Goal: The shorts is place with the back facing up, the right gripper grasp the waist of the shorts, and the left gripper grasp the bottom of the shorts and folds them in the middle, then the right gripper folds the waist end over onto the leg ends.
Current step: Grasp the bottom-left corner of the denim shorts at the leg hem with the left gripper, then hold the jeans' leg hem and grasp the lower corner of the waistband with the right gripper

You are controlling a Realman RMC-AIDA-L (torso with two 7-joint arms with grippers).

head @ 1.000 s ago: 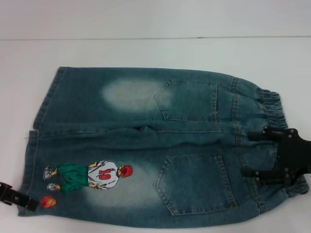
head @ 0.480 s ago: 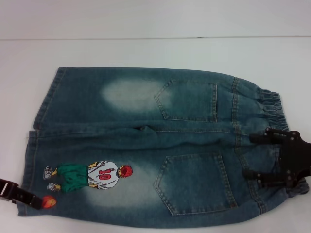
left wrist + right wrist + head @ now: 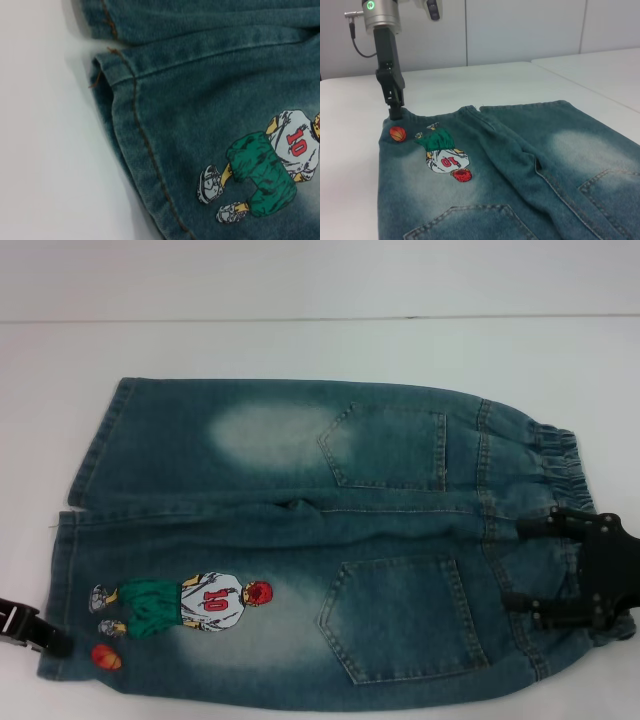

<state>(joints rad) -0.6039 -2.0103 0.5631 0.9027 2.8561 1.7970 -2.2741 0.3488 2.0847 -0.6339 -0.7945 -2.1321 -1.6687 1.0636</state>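
Note:
The shorts (image 3: pixel 300 540) lie flat on the white table, back pockets up, with the waist (image 3: pixel 560 455) to the right and the leg ends (image 3: pixel 85 480) to the left. My right gripper (image 3: pixel 515 565) is open, and its two fingers stand over the near half of the elastic waistband. At the near-left corner, my left gripper (image 3: pixel 30 628) sits at the bottom of the shorts beside the orange ball (image 3: pixel 106 657). The right wrist view shows the left gripper (image 3: pixel 395 107) coming down onto that hem corner. The stitched hem (image 3: pixel 135 125) and the cartoon player (image 3: pixel 270 165) fill the left wrist view.
The white table (image 3: pixel 300 350) extends beyond the shorts on the far and left sides. A second white table (image 3: pixel 600 65) stands beyond a gap in the right wrist view, with a pale wall behind.
The left gripper barely moved beside the orange ball while its jaws partly closed. The right gripper shifted slightly right and nearer along the waistband. The shorts have not moved, except that the near-left hem corner has bunched slightly inward.

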